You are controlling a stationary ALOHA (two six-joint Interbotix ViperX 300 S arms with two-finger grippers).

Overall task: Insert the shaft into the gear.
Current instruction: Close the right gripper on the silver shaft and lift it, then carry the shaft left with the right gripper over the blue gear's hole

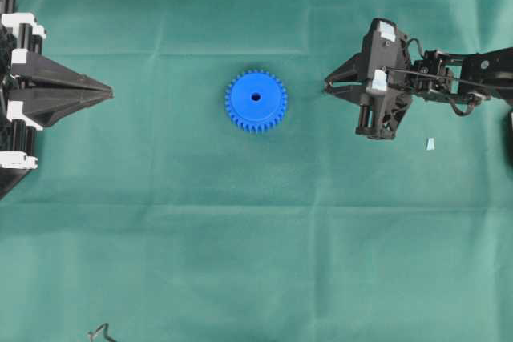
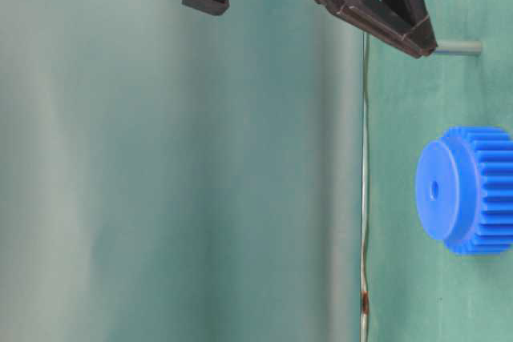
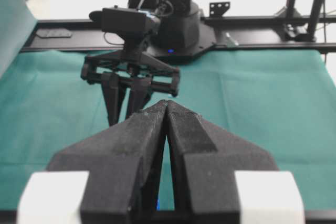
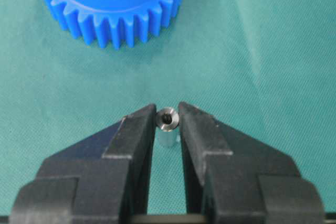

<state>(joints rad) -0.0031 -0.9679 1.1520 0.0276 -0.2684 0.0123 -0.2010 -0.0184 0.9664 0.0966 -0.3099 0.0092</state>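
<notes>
Gear (image 1: 256,100), bright blue plastic, toothed, flat on the green cloth (image 1: 240,262) near the middle of your table in the overhead view; its raised hub faces up with the small dark centre hole open, and in the right wrist view its teeth (image 4: 113,27) sit ahead of the jaws and well apart from them. Shaft (image 4: 167,127), short silver-grey metal pin, stands upright on the cloth between the two black fingers of your right gripper (image 4: 167,121); its round top end faces the wrist camera with a dark dimple at the centre. The fingers sit just beside the pin on either side, and the right wrist view shows them closed in on it, pinching it, though contact on the left pad is hard to confirm. From table level, the pin (image 2: 458,47) stands between the right gripper's fingertips (image 2: 425,44) and the cloth, its lower end on the cloth. Overhead, the right gripper (image 1: 327,86) points toward the gear from the right, apart from it. Left gripper (image 1: 108,94), parked at the left edge, jaws pressed together and empty; the left wrist view shows its fingers (image 3: 167,109) meeting tip to tip. Scrap (image 1: 430,144), small and pale blue, lies on the cloth near the right arm.
</notes>
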